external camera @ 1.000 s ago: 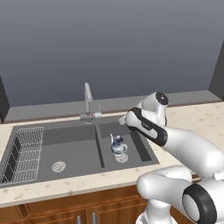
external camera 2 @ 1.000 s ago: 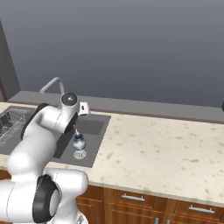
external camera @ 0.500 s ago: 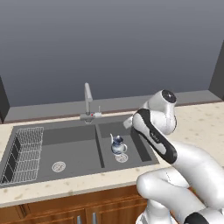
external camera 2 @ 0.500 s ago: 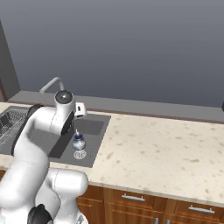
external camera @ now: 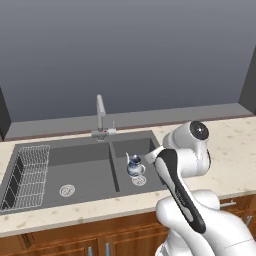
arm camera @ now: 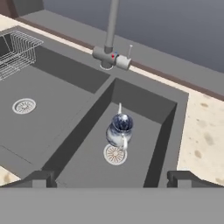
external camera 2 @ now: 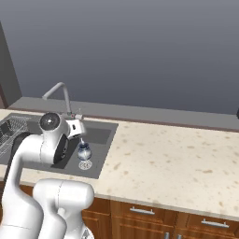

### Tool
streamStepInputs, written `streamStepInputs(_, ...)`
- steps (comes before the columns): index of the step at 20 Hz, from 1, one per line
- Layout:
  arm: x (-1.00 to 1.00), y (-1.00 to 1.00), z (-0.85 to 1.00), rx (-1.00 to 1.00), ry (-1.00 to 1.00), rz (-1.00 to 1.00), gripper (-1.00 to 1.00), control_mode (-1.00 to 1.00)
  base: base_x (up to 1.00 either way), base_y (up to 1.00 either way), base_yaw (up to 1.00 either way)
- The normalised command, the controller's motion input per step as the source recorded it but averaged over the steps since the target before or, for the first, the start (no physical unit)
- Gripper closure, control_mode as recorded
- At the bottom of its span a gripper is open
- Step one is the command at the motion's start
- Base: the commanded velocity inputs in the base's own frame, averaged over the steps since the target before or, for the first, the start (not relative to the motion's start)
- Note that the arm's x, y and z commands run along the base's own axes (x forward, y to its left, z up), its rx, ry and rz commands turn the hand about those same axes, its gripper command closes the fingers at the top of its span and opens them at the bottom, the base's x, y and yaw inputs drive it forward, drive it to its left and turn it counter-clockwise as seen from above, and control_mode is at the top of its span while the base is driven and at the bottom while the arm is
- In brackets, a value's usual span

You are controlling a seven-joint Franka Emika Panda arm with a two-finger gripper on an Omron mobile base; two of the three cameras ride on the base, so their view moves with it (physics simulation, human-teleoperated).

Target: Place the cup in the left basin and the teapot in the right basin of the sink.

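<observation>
Across the counter, sink [external camera: 30, 210] sits with its left basin [external camera: 85, 172] holding just the wire rack [external camera: 27, 175], no cup seen there. Arm has pulled up and back from the right basin [arm camera: 148, 109] over the last second. Teapot [arm camera: 119, 129] stands upright beside the drain [arm camera: 115, 154], free of contact. Gripper [arm camera: 109, 178] fingers spread wide, pinching nothing. Teapot step looks done; cup placement can't be confirmed.
</observation>
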Motion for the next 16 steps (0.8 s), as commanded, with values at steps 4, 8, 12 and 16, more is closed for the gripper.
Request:
streamStepInputs(4,-0.24,0.0,0.0,-0.06,-0.02,0.0,-1.0,-1.0,0.0,0.0,0.0)
streamStepInputs(8,-0.21,0.0,0.0,-0.03,-0.01,0.0,-1.0,-1.0,0.0,0.0,0.0)
streamStepInputs(12,-0.19,0.0,0.0,0.0,0.0,0.0,-1.0,1.0,-0.08,0.0,0.0)
streamStepInputs(16,0.0,0.0,0.0,0.0,0.0,0.0,-1.0,1.0,-0.39,-0.02,0.0)
